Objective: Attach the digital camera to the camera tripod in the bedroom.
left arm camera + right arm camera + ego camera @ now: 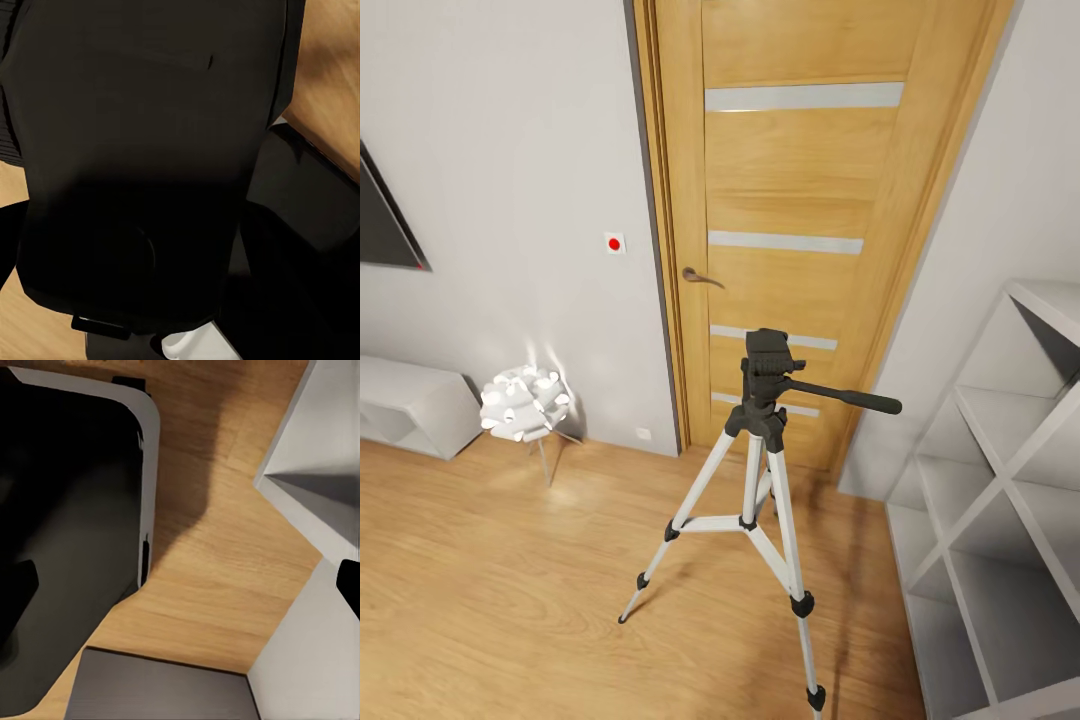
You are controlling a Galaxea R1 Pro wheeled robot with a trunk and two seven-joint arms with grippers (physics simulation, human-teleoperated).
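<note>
Currently, status by item:
Tripod location: camera tripod [758, 490] stands on the wood floor [510, 600] in front of the oak door [800, 230], between the white globe lamp [523, 402] and the white shelf unit [1000, 500]; near neither.
Tripod axis: long axis vertical, legs splayed, upright, no visible lean.
Head: black tripod head [768, 368] on top, mounting face up, bare.
Pan bar: pan bar [845, 395] sticks out toward the shelf side, slightly downward.
Tripod handling: probably light and tippy, stiff legs; avoid side loads on head or bar; press straight down on the mount.
Digital camera: not identifiable; dark bulk close to both wrist cameras could be robot body, cannot confirm.
Camera handling: judged small, rigid, smooth-shelled, fairly fragile; grip across the body sides, keep clear of lens and base.
Left pincer: cannot tell open or closed; left wrist view mostly black casing over floor.
Right pincer: cannot tell; right wrist view gives dark housing, floor, white shelf edge.
Room: pale grey walls, matches bedroom.
</note>
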